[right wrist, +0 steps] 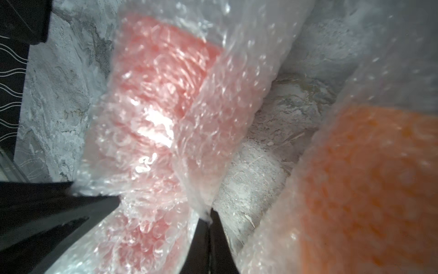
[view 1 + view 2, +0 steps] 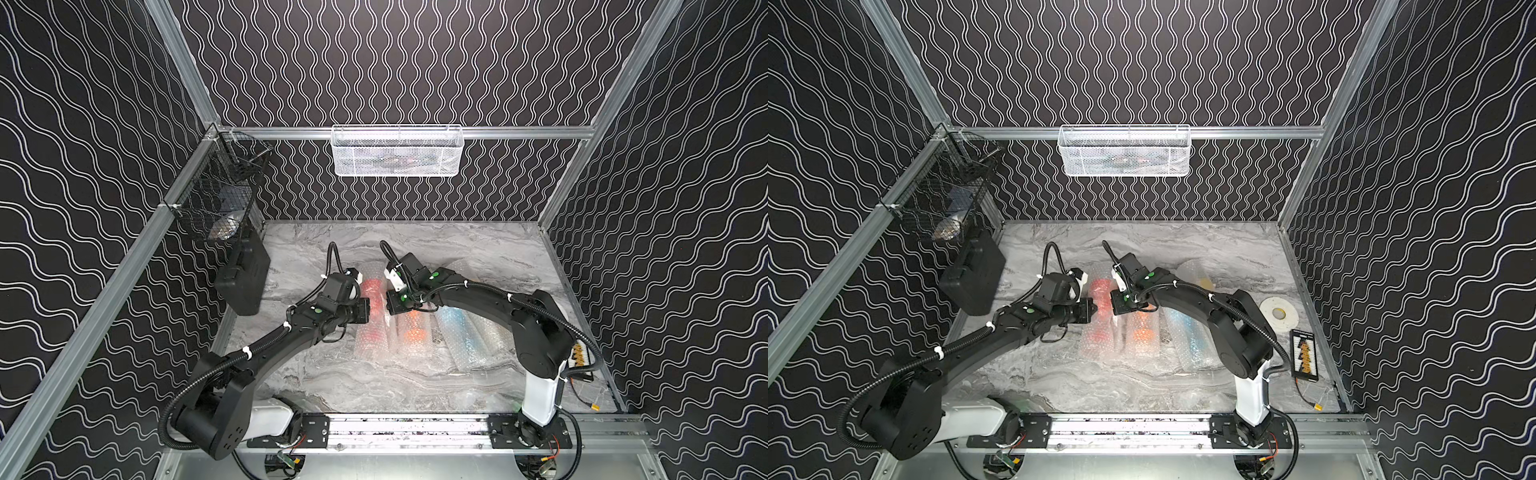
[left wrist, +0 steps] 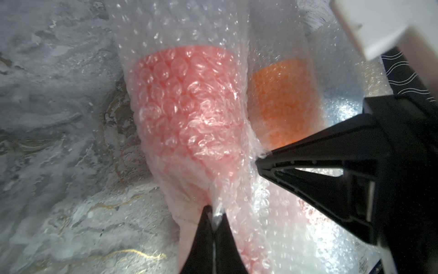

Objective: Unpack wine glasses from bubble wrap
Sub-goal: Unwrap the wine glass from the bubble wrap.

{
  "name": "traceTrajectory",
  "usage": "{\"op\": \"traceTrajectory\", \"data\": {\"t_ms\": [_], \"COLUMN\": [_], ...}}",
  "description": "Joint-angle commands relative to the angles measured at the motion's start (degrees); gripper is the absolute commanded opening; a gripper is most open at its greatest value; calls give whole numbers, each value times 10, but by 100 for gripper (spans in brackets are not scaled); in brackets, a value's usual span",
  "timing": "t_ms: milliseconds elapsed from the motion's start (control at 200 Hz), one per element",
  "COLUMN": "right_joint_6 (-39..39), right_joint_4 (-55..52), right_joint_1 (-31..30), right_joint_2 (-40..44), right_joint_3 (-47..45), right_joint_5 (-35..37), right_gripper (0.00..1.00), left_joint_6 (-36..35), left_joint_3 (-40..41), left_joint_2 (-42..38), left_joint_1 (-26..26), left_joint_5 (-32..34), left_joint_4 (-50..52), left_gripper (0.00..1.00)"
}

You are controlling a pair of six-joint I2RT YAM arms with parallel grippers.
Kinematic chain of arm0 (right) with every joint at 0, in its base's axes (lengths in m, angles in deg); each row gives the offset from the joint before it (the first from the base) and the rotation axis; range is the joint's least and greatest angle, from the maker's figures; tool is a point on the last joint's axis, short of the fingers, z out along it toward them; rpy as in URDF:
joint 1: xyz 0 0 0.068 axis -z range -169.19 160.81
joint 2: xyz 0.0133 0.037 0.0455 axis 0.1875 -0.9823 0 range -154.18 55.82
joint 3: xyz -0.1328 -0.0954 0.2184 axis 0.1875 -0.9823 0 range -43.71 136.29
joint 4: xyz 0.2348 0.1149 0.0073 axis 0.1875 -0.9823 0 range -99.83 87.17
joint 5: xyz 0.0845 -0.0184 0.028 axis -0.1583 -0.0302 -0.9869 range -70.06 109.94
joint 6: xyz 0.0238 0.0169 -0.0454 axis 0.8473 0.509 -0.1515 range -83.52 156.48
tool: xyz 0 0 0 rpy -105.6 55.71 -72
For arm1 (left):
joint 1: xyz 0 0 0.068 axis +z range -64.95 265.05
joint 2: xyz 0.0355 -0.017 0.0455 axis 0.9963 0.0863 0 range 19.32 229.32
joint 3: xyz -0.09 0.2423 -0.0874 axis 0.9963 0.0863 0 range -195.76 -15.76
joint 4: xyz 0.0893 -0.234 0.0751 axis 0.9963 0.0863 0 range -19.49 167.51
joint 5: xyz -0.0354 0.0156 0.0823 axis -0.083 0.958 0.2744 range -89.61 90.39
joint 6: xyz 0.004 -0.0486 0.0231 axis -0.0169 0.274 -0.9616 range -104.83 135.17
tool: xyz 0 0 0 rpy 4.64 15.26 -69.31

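left gripper (image 3: 214, 214): jaws together, nipping a fold of bubble wrap (image 3: 189, 106) | right gripper (image 1: 208, 219): clamped on the same roll's film | red goblet (image 2: 371, 289): inside the leftmost roll, middle of the table (image 2: 299, 241), orange roll (image 2: 413, 328) just right | handling: light, soft, slippery film; probably best peeled by a loose edge, not the goblet.
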Motion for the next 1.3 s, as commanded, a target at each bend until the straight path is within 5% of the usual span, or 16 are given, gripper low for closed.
{"op": "traceTrajectory", "data": {"t_ms": [0, 300, 515, 1026, 1296], "right_joint_6": [6, -18, -55, -51, -52], "right_joint_4": [31, 21, -16, -18, -13], "right_joint_1": [0, 0, 0, 0, 0], "right_joint_2": [-4, -3, -16, -81, -88], "right_joint_3": [-4, 19, 60, 95, 91], "right_joint_5": [-39, -59, -30, 5, 4], "right_gripper": [4, 29, 32, 29, 10], "left_joint_6": [-19, -26, -28, -18, -20], "left_joint_3": [-1, -6, -11, -16, -26], "left_joint_2": [-5, -10, -4, 11, 20], "left_joint_1": [0, -1, 0, -2, -5], "left_joint_5": [18, 28, 25, 14, 21], "left_joint_4": [17, 35, 35, 25, 34], "left_gripper": [2, 2, 2, 1, 1]}}
